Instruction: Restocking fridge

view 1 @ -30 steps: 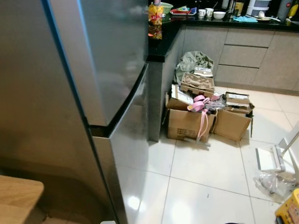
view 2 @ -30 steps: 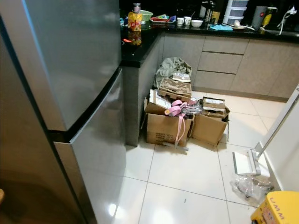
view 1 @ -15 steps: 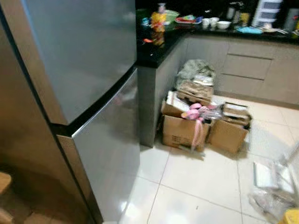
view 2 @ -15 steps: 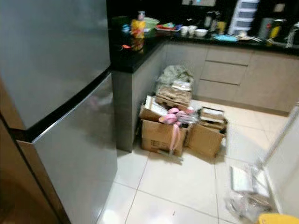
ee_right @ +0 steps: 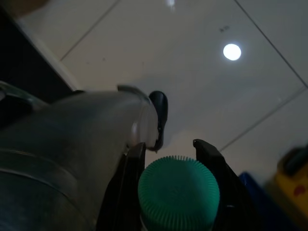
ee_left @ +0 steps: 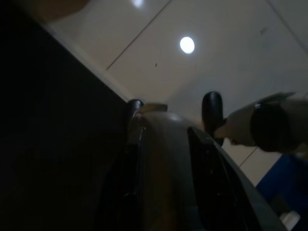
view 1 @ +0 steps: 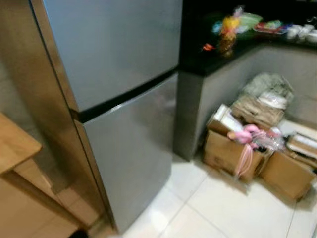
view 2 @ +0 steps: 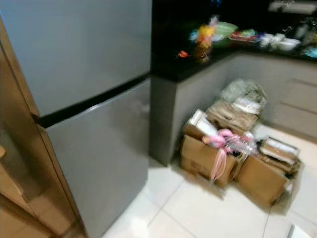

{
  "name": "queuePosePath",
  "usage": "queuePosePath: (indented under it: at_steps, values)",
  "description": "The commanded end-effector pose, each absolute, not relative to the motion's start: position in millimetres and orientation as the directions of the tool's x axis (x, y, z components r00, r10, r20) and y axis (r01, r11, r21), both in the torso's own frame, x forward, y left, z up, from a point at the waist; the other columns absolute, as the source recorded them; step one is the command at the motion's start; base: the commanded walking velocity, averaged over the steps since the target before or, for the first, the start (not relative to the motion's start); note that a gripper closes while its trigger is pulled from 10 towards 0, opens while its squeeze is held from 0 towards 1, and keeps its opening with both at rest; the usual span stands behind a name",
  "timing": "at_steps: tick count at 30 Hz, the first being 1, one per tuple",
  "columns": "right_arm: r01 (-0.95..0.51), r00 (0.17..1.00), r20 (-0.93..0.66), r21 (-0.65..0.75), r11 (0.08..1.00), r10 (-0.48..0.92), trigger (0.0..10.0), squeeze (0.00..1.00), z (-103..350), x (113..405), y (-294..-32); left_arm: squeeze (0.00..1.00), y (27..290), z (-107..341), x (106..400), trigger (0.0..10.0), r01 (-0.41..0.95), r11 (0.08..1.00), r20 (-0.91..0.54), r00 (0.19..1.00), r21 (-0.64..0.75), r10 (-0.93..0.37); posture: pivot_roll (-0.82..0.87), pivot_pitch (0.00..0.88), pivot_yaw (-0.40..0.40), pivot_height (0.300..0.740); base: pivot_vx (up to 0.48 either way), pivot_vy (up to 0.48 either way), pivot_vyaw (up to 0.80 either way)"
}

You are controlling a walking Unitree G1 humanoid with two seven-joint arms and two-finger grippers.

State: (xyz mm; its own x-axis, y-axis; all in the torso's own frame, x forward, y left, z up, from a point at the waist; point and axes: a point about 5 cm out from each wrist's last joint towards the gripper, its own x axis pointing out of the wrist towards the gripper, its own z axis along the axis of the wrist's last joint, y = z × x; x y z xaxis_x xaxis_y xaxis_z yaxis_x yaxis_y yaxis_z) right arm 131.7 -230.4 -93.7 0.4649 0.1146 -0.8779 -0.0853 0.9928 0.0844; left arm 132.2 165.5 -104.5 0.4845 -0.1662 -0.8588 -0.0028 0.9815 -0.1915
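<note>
Right wrist view showed the right gripper (ee_right: pixel 166 144) clamped on a bottle with a ribbed green cap (ee_right: pixel 179 190) at the lower centre of the frame, one black finger (ee_right: pixel 211 156) on each side of the cap. The bottle's long axis ran along the fingers, cap end toward the camera; no label could be read. Beyond it lay pale floor tiles (ee_right: pixel 202 82) with one round light reflection.

Left wrist view had the left gripper (ee_left: pixel 171 108) and a dark rounded shape at the centre of the frame; what it was, and whether the gripper held anything, could not be told in the dim light.

Both eye views, blurred, showed one steel fridge (view 1: pixel 119 99) with two closed doors filling the upper left, a black-topped bench (view 1: pixel 218 54) on the upper right carrying a yellow packet (view 1: pixel 229 27), and about three open cardboard boxes (view 1: pixel 228 153) on the floor at the right, with pink straps (view 1: pixel 243 156) hanging over one. A wooden surface (view 1: pixel 15 146) sat at the left edge.
</note>
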Motion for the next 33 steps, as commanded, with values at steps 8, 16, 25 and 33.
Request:
queuePosePath:
  at_steps: [8, 16, 25, 33]
  values:
    - [-0.096, 0.461, -0.878, 0.095, 0.991, 0.129, 10.0, 0.00, -94.4, 131.4, -227.5, 0.00, 170.1, -105.8, 128.6, 10.0, -0.017, 0.986, -0.872, 0.469, -0.165, -0.138, -0.08, 0.000, -0.018, 0.740, 0.000, 0.000, 0.76]
    - [-0.099, 0.457, -0.880, 0.096, 0.990, 0.132, 10.0, 0.00, -94.7, 130.1, -227.7, 0.00, 171.5, -105.5, 129.4, 10.0, -0.042, 0.987, -0.871, 0.477, -0.157, -0.118, -0.08, 0.000, -0.017, 0.740, 0.000, 0.000, 0.76]
    - [-0.108, 0.454, -0.881, 0.093, 0.990, 0.133, 10.0, 0.00, -94.5, 130.1, -228.4, 0.00, 171.1, -105.0, 131.1, 10.0, -0.032, 0.987, -0.869, 0.479, -0.158, -0.123, -0.08, 0.000, -0.017, 0.740, 0.000, 0.000, 0.76]
    - [-0.105, 0.455, -0.882, 0.089, 0.991, 0.127, 10.0, 0.00, -94.9, 129.8, -227.8, 0.00, 172.0, -104.5, 132.4, 10.0, -0.036, 0.987, -0.866, 0.486, -0.154, -0.118, -0.08, 0.000, -0.017, 0.740, 0.000, 0.000, 0.76]
